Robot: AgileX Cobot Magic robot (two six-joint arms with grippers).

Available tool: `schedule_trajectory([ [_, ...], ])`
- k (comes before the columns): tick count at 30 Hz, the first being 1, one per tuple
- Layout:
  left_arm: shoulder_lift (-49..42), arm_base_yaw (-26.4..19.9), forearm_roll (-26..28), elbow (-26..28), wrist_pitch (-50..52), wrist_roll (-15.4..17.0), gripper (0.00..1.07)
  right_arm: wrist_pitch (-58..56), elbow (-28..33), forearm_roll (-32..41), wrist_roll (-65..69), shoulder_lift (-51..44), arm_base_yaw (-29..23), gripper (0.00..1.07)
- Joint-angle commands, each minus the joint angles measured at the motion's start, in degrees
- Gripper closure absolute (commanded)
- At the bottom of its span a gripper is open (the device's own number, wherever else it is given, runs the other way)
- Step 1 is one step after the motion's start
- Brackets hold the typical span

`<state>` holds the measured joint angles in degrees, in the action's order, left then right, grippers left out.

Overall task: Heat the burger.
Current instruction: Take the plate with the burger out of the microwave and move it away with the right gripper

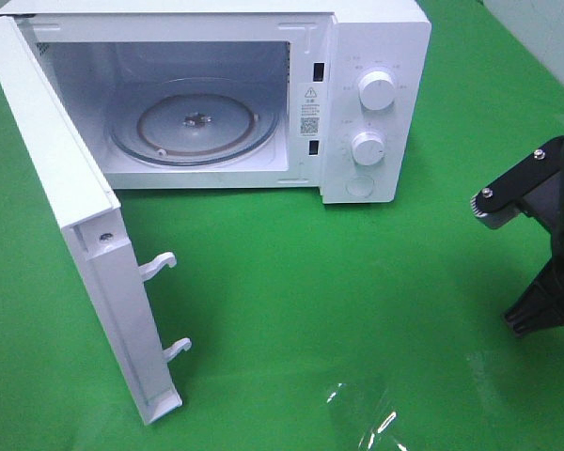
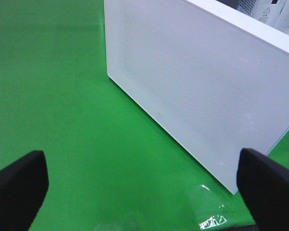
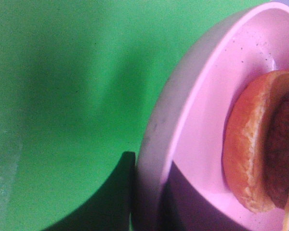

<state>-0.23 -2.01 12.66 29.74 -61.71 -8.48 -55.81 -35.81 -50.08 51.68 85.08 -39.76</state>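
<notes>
On the green bench (image 1: 357, 282) the microwave (image 1: 376, 56) stands with its door (image 1: 85, 282) swung wide and the glass turntable (image 1: 195, 120) bare. Right tool (image 3: 144, 192) is nearly closed on the rim of the pink plate (image 3: 202, 110); the burger (image 3: 260, 144) sits on that plate, right beside the tool. Plate not visible in the high view, only the right arm (image 1: 545, 216) at the right edge. Cavity lies up and left of that arm, so right arm is the carrier. Left tool (image 2: 139, 187), jaws fully apart and empty, hovers outside the door. Path looks clear; door latches (image 1: 164, 305) stick out near the opening's left side.
</notes>
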Motion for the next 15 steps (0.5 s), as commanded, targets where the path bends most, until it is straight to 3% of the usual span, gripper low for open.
schedule_trajectory([
  [1,-0.92,0.06,0.17,-0.11,0.29,0.29,0.08,-0.8,-0.4,-4.76,2.69,2.86,0.34,1.06],
  [15,-0.92,0.06,0.17,-0.11,0.29,0.29,0.08,9.17,-0.4,-8.48,14.04,17.19,8.88,1.02],
])
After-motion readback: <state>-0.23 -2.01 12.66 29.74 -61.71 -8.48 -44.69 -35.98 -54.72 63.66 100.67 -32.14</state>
